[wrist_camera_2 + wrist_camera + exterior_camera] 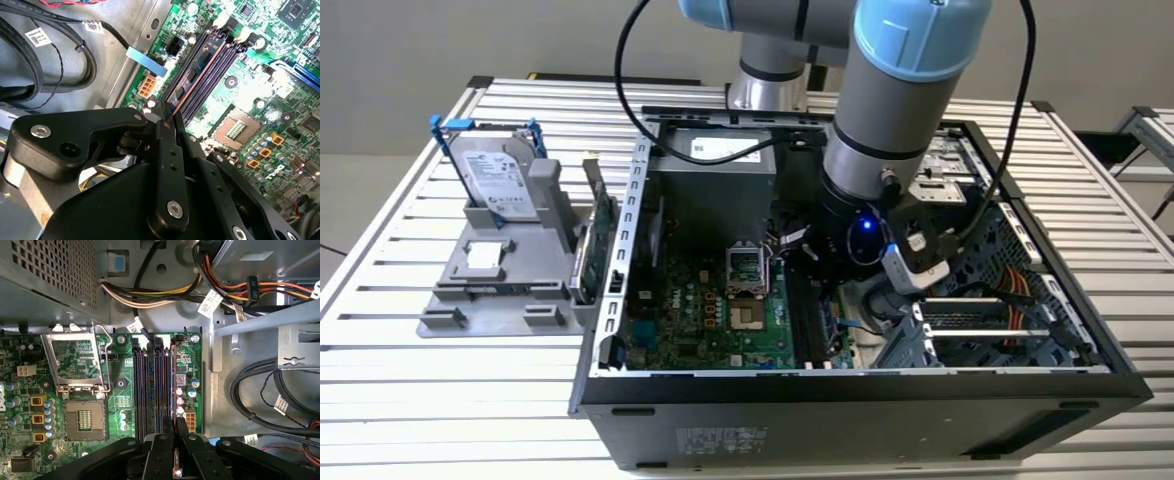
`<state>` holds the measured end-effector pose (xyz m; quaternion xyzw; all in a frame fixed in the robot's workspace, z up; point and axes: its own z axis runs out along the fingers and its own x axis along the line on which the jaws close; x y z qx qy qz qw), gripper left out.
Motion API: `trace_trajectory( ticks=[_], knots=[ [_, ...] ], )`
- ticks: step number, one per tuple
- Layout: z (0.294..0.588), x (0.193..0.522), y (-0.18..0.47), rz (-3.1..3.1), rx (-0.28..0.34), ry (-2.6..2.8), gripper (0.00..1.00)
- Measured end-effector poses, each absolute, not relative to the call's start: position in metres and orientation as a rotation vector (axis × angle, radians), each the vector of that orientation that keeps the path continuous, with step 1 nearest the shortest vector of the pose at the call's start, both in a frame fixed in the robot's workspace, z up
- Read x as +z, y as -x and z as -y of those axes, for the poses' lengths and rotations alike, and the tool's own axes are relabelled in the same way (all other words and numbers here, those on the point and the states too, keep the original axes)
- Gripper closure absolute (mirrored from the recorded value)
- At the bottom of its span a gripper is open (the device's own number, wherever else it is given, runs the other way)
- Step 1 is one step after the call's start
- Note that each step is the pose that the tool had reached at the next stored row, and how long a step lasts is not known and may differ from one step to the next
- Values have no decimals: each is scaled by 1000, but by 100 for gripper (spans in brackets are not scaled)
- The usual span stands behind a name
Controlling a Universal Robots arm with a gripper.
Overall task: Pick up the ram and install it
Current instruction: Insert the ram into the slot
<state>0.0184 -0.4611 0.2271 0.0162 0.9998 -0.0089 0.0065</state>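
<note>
Silver slats make up the desk (400, 230), and on it, filling the middle and the 3 o'clock side of the exterior view, lies an open black computer case (854, 410) with its side panel off. Blue and grey, the robot arm (894, 100) comes down from 12 o'clock into the case, its wrist low over the board near the centre. Green motherboard (720, 310) covers the case floor; its bare processor socket (85, 422) sits with the metal retention frame (75, 360) swung up beside it. At 9 o'clock from the case a grey fixture (494, 290) stands on the desk, holding a silver hard drive (494, 175) with blue rails upright; a green expansion card (594, 250) stands on edge between that fixture and the case wall.

In both wrist views the black hand (176, 452) sits directly over the bank of dark memory slots (152, 390). Its fingers (167, 150) are pressed in against the ram (200, 75), pinching the thin stick edge-on near its middle. The ram runs along the line of the slots, standing on its long edge in or just above 1 of them; whether it is fully seated I cannot tell. An orange connector (146, 87) and bundled black cables (45, 60) lie just beyond the slots
</note>
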Motion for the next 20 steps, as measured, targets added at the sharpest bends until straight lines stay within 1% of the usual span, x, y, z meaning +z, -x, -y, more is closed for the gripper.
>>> trace_trajectory(
  ticks=[20],
  knots=[
    [466,224,-16,-3128,-28,-43,100]
  ],
)
